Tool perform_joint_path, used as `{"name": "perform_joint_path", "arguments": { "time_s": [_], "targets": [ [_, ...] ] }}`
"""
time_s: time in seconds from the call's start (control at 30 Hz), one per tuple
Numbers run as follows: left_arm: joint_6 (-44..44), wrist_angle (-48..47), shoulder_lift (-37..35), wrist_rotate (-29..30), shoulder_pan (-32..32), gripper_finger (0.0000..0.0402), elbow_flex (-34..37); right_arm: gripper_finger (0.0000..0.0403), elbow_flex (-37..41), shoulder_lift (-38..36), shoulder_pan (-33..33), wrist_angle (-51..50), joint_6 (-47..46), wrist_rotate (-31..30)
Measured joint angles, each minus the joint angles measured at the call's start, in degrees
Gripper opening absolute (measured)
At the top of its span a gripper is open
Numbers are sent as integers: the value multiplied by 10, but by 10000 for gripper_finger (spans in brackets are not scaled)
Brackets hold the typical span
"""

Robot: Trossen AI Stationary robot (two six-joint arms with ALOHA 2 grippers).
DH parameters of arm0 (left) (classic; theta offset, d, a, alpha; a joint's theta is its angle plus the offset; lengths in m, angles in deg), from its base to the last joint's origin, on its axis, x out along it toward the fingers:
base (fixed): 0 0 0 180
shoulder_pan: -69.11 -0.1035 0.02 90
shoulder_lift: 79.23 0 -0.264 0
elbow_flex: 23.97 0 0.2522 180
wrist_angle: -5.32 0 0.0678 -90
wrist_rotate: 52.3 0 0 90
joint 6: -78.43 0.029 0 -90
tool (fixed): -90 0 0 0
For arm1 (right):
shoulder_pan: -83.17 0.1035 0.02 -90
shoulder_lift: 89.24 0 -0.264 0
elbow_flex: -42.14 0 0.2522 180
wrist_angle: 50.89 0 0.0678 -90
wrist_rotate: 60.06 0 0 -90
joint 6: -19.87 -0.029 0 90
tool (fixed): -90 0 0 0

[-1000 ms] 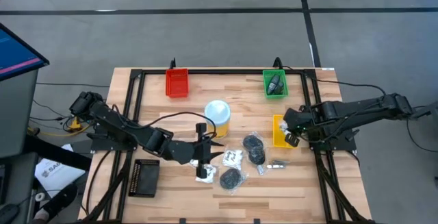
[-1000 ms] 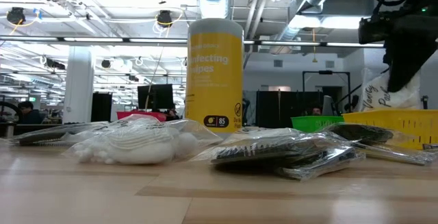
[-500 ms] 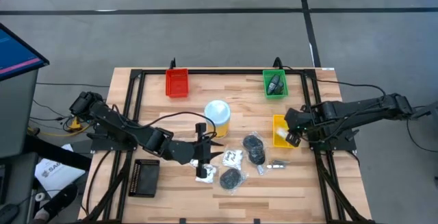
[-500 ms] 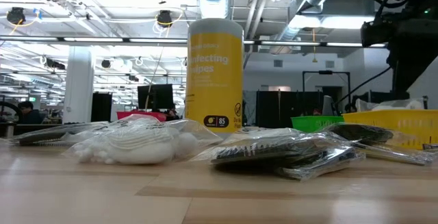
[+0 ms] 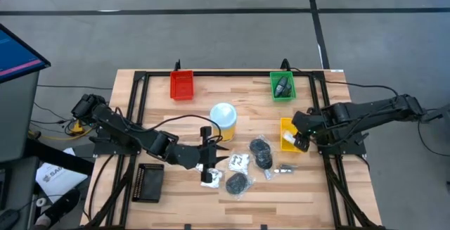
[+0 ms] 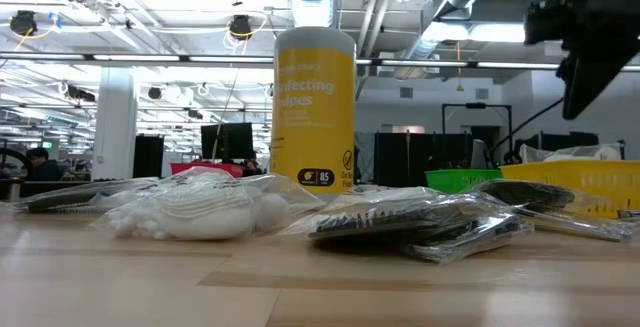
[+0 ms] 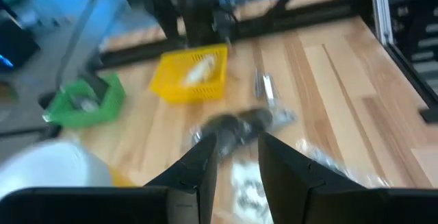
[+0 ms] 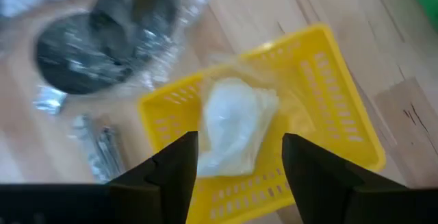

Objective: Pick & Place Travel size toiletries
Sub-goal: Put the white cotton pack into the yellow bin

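Observation:
A white puffy bag (image 8: 236,125) lies inside the yellow tray (image 8: 321,80), at the table's right (image 5: 284,126). My right gripper (image 8: 239,176) hovers open just above it, its fingers apart over the bag (image 6: 570,154) and touching nothing. In mid-table lie dark round bundles in clear bags (image 5: 261,146) (image 5: 238,183), a white sachet with black print (image 5: 239,162) and silvery bits (image 5: 283,168). My left gripper (image 5: 207,162) stays high at their left, open (image 7: 236,159), with nothing between its fingers.
A tall yellow tub with a white lid (image 5: 223,116) stands behind the loose items. A green tray (image 5: 283,86) holding dark items and a red tray (image 5: 181,84) sit at the far edge. A black tray (image 5: 148,182) lies near left. A dark frame (image 5: 232,74) rims the table.
My right gripper has opened over the yellow tray and let go of the white bag, which hung below it and now lies in the tray. The gripper has then risen a little.

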Motion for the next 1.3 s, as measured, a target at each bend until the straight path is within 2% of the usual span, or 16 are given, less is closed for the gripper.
{"name": "perform_joint_path", "arguments": {
  "time_s": [0.27,0.37,0.43,0.67,0.87,1.0,1.13,1.3],
  "targets": [
    [-107,-148,0,-21,0,97,0,186,-37,0,48,55,-3,0],
    [-121,-190,0,-21,-1,97,0,183,-38,0,62,90,2,0],
    [-125,-207,0,-43,-8,97,0,181,-38,0,70,107,11,0],
    [-126,-205,0,-140,-49,97,62,183,-38,1,93,166,31,-1],
    [-125,-202,0,-161,-91,97,111,184,-38,1,107,189,43,-4],
    [-124,-188,0,-251,-125,97,135,181,-38,1,107,201,47,-5],
    [-124,-180,0,-316,-151,97,162,180,-38,1,107,202,47,-5],
    [-122,-151,0,-345,-170,102,184,183,-38,1,107,204,47,-6]
  ]
}}
